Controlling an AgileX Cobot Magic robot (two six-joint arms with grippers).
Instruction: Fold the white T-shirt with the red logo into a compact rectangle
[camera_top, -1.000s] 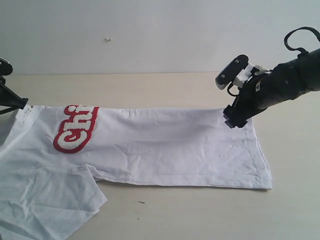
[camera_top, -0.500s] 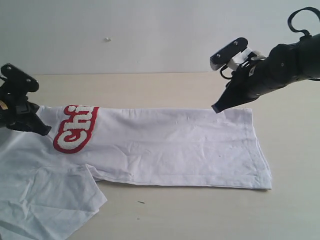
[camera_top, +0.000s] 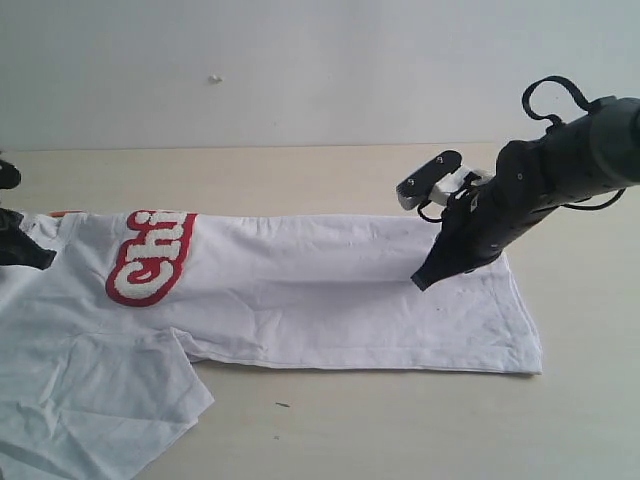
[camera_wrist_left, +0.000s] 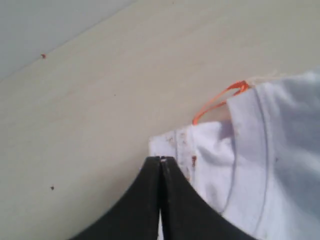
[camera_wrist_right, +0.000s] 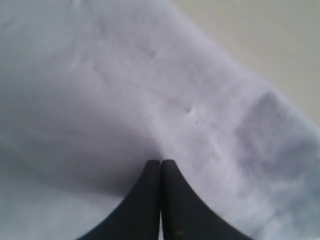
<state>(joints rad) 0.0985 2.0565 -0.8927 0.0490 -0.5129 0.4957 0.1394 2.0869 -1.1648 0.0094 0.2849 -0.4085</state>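
Observation:
The white T-shirt (camera_top: 330, 290) lies flat on the table, body stretched to the right and a sleeve (camera_top: 100, 400) spread at the front left. Part of the red logo (camera_top: 150, 258) shows near its left end. My right gripper (camera_top: 420, 284) is shut, tips down on the cloth near the hem end; the right wrist view shows the shut tips (camera_wrist_right: 161, 162) over plain white fabric (camera_wrist_right: 100, 75). My left gripper (camera_top: 45, 262) sits at the far left edge. Its shut tips (camera_wrist_left: 161, 160) meet the edge of the ribbed collar (camera_wrist_left: 247, 150), by the orange tag (camera_wrist_left: 215, 102).
The pale wooden table (camera_top: 300, 175) runs back to a white wall (camera_top: 300, 70). Bare tabletop lies behind the shirt, to its right (camera_top: 590, 330) and along the front (camera_top: 380, 430). A small dark speck (camera_top: 283, 405) lies in front of the shirt.
My right gripper closed, left the shirt's far right corner and came down onto the cloth further in. My left gripper came down to the collar's edge at the far left and closed.

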